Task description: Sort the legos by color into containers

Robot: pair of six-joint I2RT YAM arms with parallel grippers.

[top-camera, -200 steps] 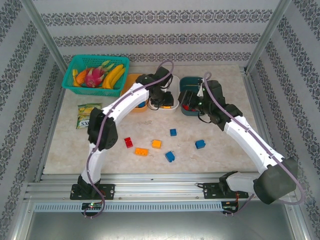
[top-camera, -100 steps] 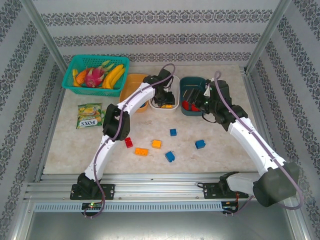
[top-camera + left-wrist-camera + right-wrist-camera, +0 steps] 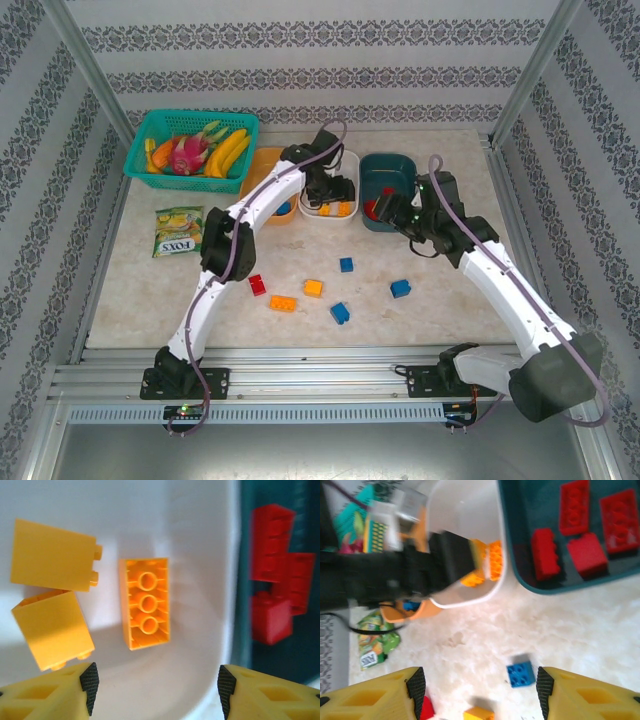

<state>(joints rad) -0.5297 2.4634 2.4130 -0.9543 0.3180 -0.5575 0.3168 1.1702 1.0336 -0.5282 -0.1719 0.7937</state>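
My left gripper (image 3: 335,192) hangs open over the white tray (image 3: 312,213). In the left wrist view three orange bricks (image 3: 146,602) lie on the white tray (image 3: 190,540) floor, nothing between the gripper (image 3: 155,690) fingers. My right gripper (image 3: 392,210) is open at the dark teal tray's (image 3: 380,168) near edge. In the right wrist view the gripper (image 3: 476,692) is over bare table near a blue brick (image 3: 521,674), with several red bricks (image 3: 580,530) in the teal tray. On the table lie a red brick (image 3: 257,285), two orange bricks (image 3: 283,303) and three blue bricks (image 3: 340,313).
The orange tray (image 3: 265,162) sits left of the white one, partly under my left arm. A teal basket of toy fruit (image 3: 193,145) stands at the back left, and a green snack packet (image 3: 178,232) lies in front of it. Metal frame posts edge the table.
My right gripper has drawn back from over the teal tray toward its near edge. My left arm has shifted its elbow while its gripper stays over the white tray.
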